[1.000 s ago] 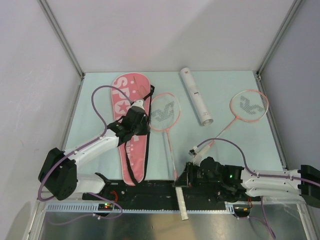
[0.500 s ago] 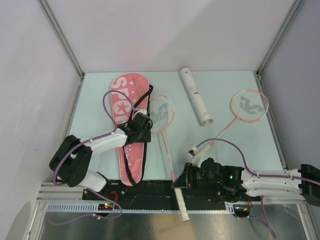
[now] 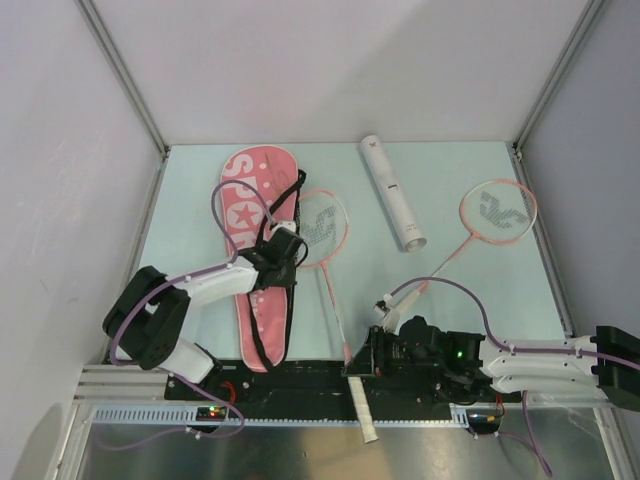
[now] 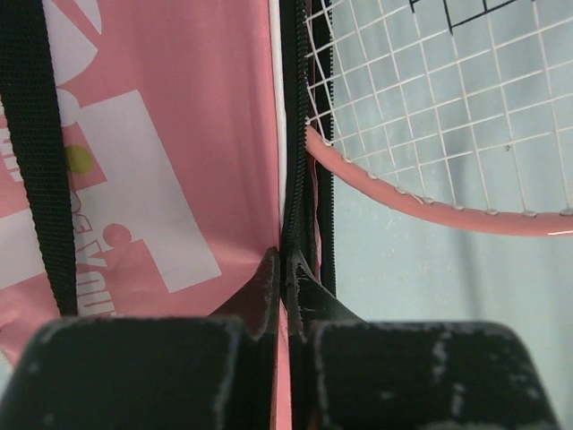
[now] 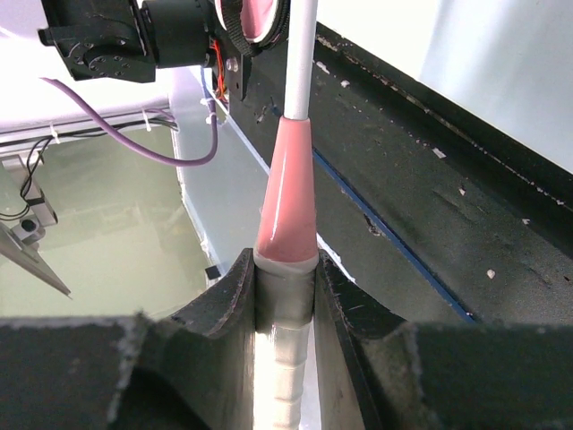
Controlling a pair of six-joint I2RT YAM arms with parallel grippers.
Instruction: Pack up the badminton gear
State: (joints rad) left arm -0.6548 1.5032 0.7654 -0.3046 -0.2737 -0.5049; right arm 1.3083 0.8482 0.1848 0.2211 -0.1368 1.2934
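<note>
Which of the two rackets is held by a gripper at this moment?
The racket whose head lies beside the pink bag: the right gripper clamps its pale handle. The other racket lies free at the far right.

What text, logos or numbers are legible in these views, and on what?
"SPO": large white letters on the pink bag; the rest is covered.
Small sideways print on the bag, left wrist view: blurred and cut off, unreadable.
Dark marks on the white tube: too small to read.
Dark emblems on the strings of the centre racket and the far racket: no letters legible.
</note>
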